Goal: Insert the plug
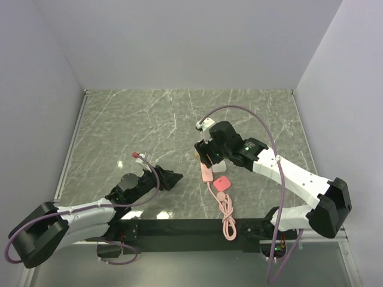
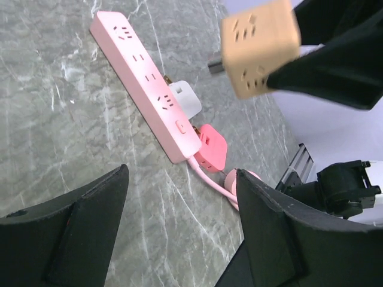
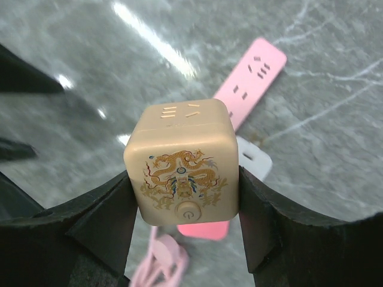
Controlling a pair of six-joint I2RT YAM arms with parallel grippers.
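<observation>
Right hand (image 3: 185, 185) grips tan cube (image 3: 182, 152) near plug (image 2: 210, 147), power strip (image 2: 143, 89), adapter (image 2: 185, 100).

A dark grey-green tabletop (image 1: 179, 119), marble-patterned with pale veins, sits inside a plain enclosure. The back wall (image 1: 191, 42), left wall (image 1: 36, 89) and right wall (image 1: 350, 78) are all matte, pale grey-white. A thin metal strip (image 1: 70, 149) lines the table's left edge. In the right wrist view a bright streak of light (image 3: 152, 39) glints off the glossy surface.
</observation>
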